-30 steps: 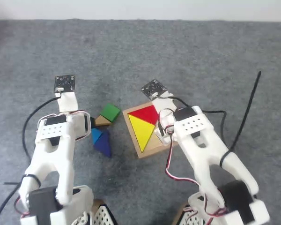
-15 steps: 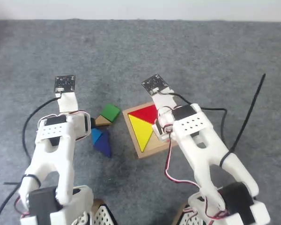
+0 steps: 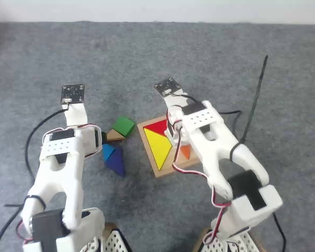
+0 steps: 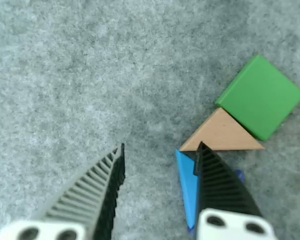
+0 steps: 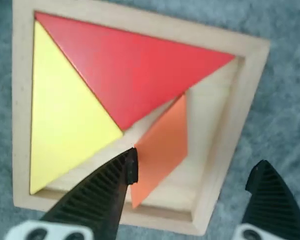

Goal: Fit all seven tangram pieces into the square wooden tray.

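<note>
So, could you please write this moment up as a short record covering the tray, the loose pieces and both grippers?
tray: square wooden tray, partly filled
in tray: red triangle, yellow triangle, orange parallelogram
loose on carpet: green square, tan triangle, light blue triangle, dark blue triangle
left gripper: open, above the carpet, one finger over the light blue triangle
right gripper: open, above the tray, one finger by the orange parallelogram
progress: three pieces in, four out

no readable text, labels, numbers or signs appear in any view.
</note>
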